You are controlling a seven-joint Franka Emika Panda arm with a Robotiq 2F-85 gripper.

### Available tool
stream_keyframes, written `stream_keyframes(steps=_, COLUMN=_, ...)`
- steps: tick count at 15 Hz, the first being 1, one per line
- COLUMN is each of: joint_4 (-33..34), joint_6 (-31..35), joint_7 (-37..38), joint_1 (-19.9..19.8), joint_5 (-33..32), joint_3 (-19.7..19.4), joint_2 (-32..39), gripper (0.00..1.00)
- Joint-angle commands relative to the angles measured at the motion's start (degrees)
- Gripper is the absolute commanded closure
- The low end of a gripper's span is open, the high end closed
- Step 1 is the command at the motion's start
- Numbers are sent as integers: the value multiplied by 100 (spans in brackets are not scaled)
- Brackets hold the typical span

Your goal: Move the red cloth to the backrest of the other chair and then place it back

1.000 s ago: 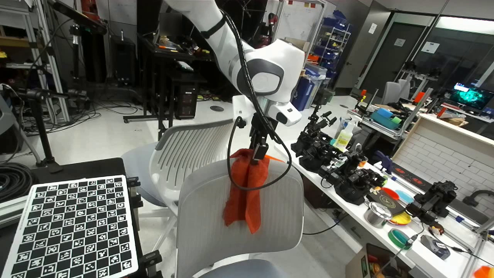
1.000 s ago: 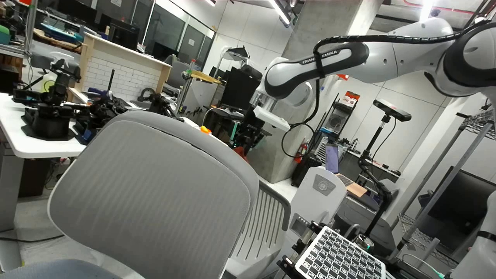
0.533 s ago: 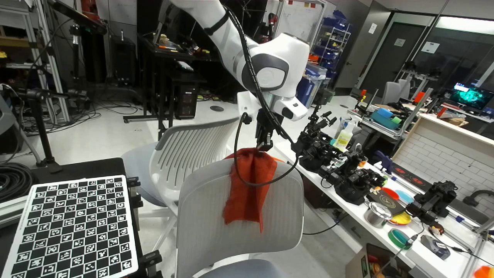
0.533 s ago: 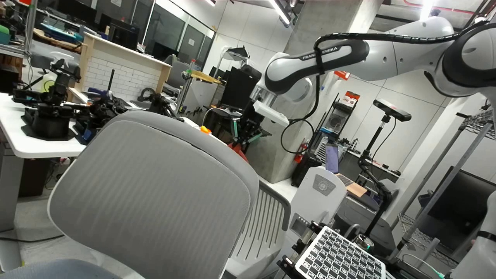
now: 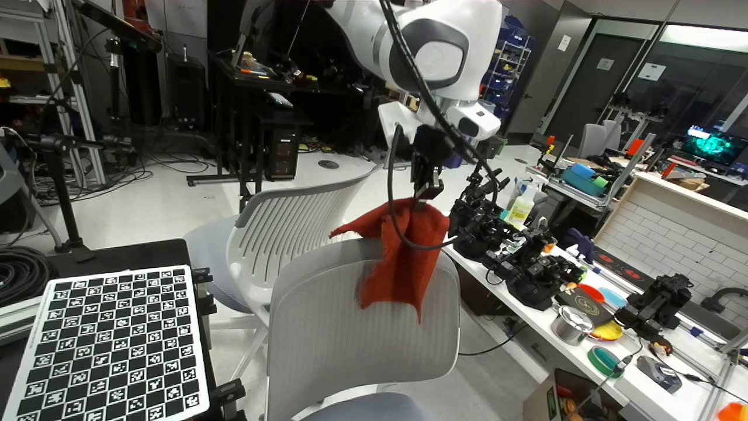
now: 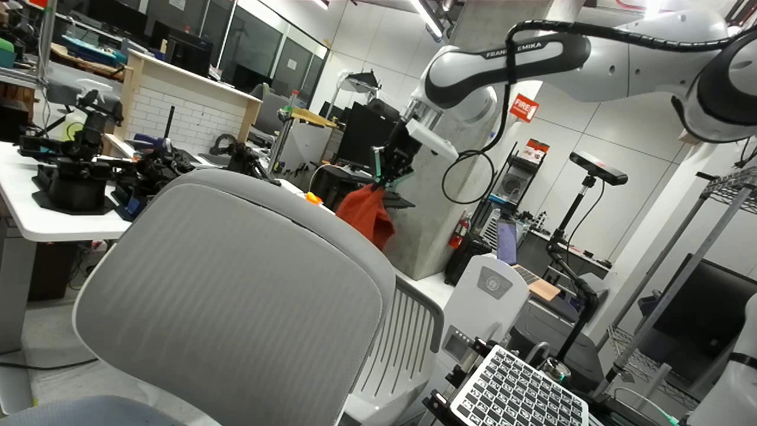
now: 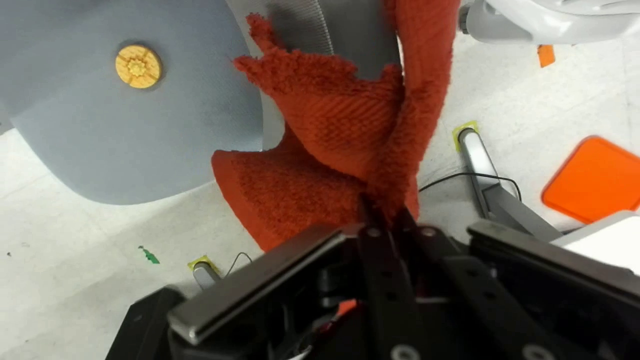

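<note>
The limp red cloth (image 5: 409, 251) hangs bunched from my gripper (image 5: 421, 202), which is shut on its upper part. In the wrist view the fingertips of the gripper (image 7: 387, 212) pinch a fold of the red cloth (image 7: 310, 185). The cloth's lower part overlaps the plain grey backrest (image 5: 333, 333), with a corner trailing over the top edge; whether it still touches there I cannot tell. The gripper stands above that edge, as an exterior view also shows with the red cloth (image 6: 364, 213) raised. The ribbed white backrest of the other chair (image 5: 292, 234) stands close beside, bare.
The arm's cable loop (image 5: 391, 193) hangs across the cloth. A checkered board (image 5: 117, 345) lies beside the chairs. A white table (image 6: 74, 228) carries black robot arms. In the wrist view a yellow disc (image 7: 138, 66) lies on the grey seat and an orange square (image 7: 595, 180) below.
My gripper has closed on the red cloth and risen, shifting right in the exterior view with the cloth's front in sight. The cloth has come up with it, its hem now higher.
</note>
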Motion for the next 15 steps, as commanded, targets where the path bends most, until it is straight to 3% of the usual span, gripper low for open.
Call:
stream_keyframes(steps=1, joint_4=110, joint_6=-536, joint_7=-178, joint_1=-72, joint_5=-77, joint_3=53, joint_2=-686, gripper=98)
stream_keyframes(steps=9, joint_4=902, joint_6=-1279, joint_7=-113, joint_1=205, joint_5=-129, joint_3=407, joint_2=-1422, gripper=98)
stream_keyframes(steps=15, joint_4=515, joint_6=-1056, joint_7=5, joint_1=684, joint_5=-372, joint_3=800, joint_2=-1609, gripper=98)
